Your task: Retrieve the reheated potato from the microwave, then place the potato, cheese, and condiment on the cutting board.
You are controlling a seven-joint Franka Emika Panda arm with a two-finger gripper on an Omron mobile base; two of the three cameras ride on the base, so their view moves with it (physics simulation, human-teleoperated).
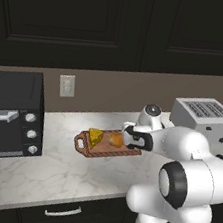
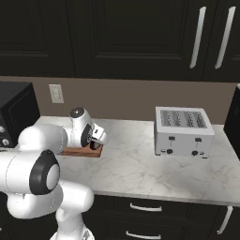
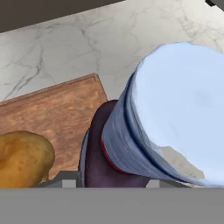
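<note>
Gripper (image 1: 129, 138) closed on the bottle (image 3: 144, 144), held over the right end of the board (image 1: 102, 152). Potato (image 1: 115, 140) and cheese (image 1: 95, 137) lie on the board, on the counter (image 1: 49, 170).

glossy white rounded arm (image 1: 190, 171), bulbous shell segments, dark grey ring joints, round grey cap with dark rim at wrist, black band, possibly a seam, near hand

Close under my hand I see the dark purple-brown condiment (image 3: 105, 153) with its pale blue-white cap (image 3: 183, 109), the orange-brown potato (image 3: 22, 157) beside it, reddish-brown cutting board (image 3: 57, 109), and grey-veined white marble counter (image 3: 87, 43) beyond.
</note>
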